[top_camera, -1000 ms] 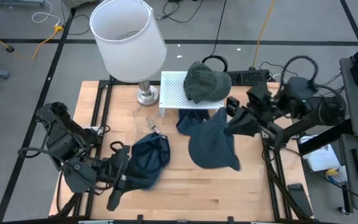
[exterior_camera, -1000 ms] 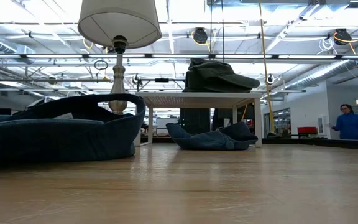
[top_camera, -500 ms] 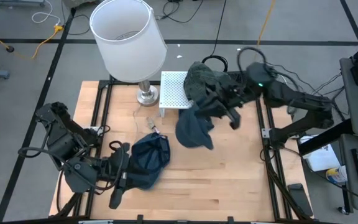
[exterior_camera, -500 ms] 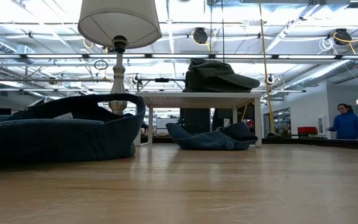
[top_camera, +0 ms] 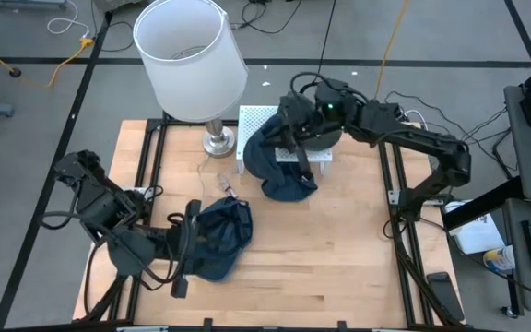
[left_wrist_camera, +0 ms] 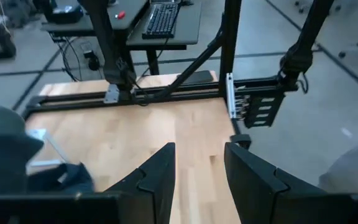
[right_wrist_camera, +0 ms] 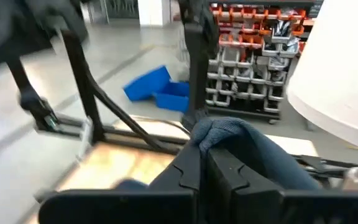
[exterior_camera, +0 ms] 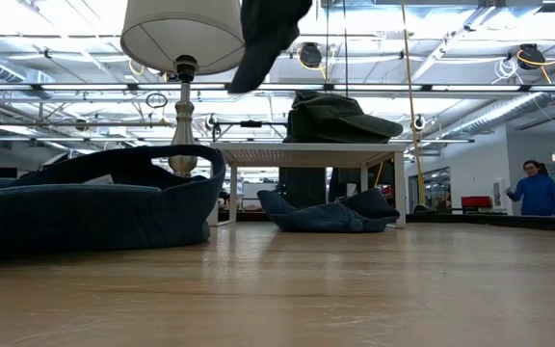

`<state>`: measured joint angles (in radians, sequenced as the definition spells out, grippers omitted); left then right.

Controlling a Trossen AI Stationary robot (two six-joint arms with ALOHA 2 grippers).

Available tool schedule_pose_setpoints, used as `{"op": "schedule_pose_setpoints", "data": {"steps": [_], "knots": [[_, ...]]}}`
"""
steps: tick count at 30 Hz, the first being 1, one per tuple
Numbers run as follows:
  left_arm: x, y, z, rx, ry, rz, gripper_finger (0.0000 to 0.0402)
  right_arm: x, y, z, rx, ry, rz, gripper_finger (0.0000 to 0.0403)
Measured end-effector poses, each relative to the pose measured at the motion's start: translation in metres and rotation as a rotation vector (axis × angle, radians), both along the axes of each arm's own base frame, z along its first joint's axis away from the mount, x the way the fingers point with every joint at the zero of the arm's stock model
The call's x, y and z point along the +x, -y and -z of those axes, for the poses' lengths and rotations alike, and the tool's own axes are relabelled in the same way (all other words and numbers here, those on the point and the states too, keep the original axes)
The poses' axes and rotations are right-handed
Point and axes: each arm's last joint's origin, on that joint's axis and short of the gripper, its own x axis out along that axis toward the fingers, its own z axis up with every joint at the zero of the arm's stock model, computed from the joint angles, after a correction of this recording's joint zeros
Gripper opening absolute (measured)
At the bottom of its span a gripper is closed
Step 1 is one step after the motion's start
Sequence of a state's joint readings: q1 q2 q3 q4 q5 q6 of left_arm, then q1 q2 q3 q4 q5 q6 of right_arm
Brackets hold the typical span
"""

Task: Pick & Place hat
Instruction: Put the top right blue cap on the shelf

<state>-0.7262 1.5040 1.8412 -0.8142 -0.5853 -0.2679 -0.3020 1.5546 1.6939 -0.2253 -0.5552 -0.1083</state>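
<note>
Overhead, right fingers [top_camera: 287, 129] clamp a blue hat [top_camera: 279, 166] above the white shelf's [top_camera: 256, 124] edge; left fingers [left_wrist_camera: 197, 174] apart.

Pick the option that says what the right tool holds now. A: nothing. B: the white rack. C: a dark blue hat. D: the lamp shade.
C: in the right wrist view the right tool is shut on a fold of the dark blue hat, carried above the white rack.

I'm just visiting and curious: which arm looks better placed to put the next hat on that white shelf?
The right. Its hand already grips a blue hat beside the white shelf; the left hand waits open by another hat.
</note>
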Motion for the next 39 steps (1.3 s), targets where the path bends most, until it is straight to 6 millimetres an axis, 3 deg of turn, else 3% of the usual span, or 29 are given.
{"op": "schedule_pose_setpoints", "data": {"steps": [8,14,23,39], "knots": [[0.006,-0.008,0.000,0.079,0.001,-0.002,0.0140,0.012,0.018,0.025,-0.181,-0.065,-0.006,0.0000],[0.010,-0.014,0.000,0.079,0.001,-0.027,0.0141,0.008,0.032,0.019,-0.329,-0.009,0.087,0.0000],[0.019,-0.029,0.000,0.085,0.004,-0.103,0.0141,0.013,0.058,0.023,-0.327,0.046,0.163,0.0000],[0.023,-0.035,0.000,0.088,-0.001,-0.124,0.0141,0.025,0.114,0.054,-0.336,0.068,0.206,0.0000]]}}
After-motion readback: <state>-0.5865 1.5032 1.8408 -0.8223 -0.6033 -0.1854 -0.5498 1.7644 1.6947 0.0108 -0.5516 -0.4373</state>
